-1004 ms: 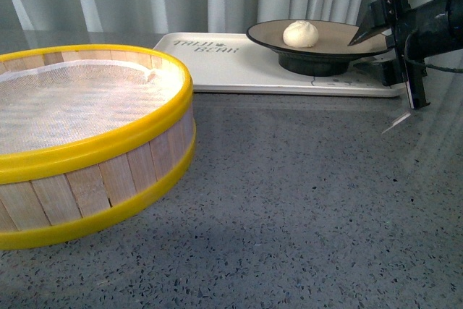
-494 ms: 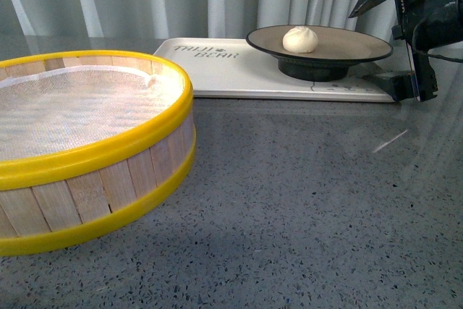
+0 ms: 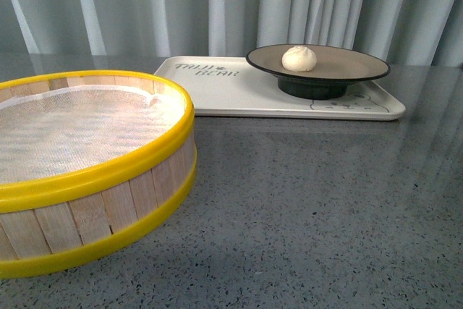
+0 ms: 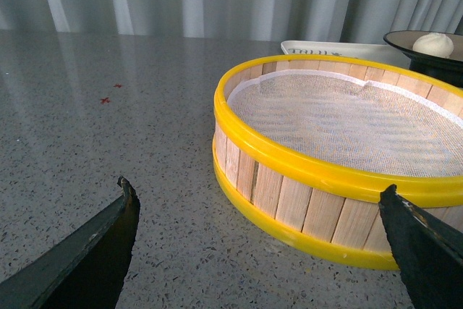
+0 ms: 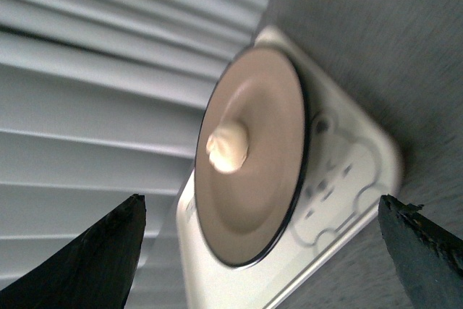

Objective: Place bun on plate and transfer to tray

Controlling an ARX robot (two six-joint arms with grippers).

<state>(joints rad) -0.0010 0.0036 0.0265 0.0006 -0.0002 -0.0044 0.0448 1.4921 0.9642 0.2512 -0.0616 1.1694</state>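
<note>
only blurred, the bun (image 5: 227,146) sits on the plate (image 5: 271,121), tray (image 5: 362,157) underneath.

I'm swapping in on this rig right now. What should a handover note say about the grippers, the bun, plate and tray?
Left gripper: open, empty, near the steamer basket.
Right gripper: open, empty, fingers spread, looking at the tray; all but its tip out of the front view.
Bun sits on the plate; the plate stands on the right part of the tray.
Done: bun plated, plate on tray.
Left: nothing apparent; perhaps just park the arms.
</note>
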